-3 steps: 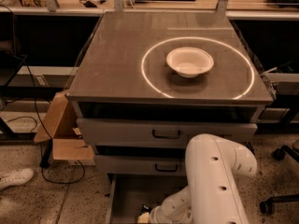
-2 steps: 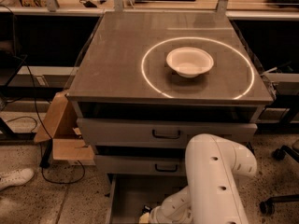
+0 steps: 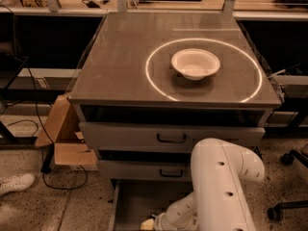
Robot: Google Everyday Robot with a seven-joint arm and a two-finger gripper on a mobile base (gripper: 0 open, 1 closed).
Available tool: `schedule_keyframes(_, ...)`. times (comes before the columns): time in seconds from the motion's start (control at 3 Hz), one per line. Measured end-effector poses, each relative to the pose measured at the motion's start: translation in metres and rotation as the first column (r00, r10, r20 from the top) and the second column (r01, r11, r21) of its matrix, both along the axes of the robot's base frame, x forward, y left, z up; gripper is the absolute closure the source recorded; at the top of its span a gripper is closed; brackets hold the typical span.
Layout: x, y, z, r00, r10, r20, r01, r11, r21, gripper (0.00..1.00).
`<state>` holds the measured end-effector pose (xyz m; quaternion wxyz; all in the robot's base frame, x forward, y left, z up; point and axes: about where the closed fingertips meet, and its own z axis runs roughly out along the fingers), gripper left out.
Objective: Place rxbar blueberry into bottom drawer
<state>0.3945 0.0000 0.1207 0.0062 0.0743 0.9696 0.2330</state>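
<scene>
White shoe (image 3: 14, 183) lies on the floor at eight o'clock in the picture, and a brown cardboard box (image 3: 65, 138) leans just beside the grey cabinet (image 3: 120, 57). The top drawer (image 3: 125, 136) and the middle drawer (image 3: 130, 170) are shut. The bottom drawer (image 3: 137, 198) is pulled out at six o'clock, so that part of the job looks done. The bit of its grey tray that shows is bare. The gripper (image 3: 153, 223) is down low in this drawer, at the very bottom edge of the picture, and I cannot tell if it is wide, narrow or holding something. The rxbar blueberry does not show anywhere; it may be hidden at the gripper. I think the job is near its end: the bar has been let go in the drawer. On the cabinet top, at one o'clock, a white bowl (image 3: 195, 64) sits inside a bright ring (image 3: 150, 81) and looks empty. The fat white arm (image 3: 224, 186) bends down at five o'clock.
</scene>
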Motion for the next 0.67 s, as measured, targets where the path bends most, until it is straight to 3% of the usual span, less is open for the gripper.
schedule_keyframes(0.67, 0.0000, 0.0000, 0.0000, 1.0000, 0.000, 0.000, 0.000, 1.000, 0.000, 0.00)
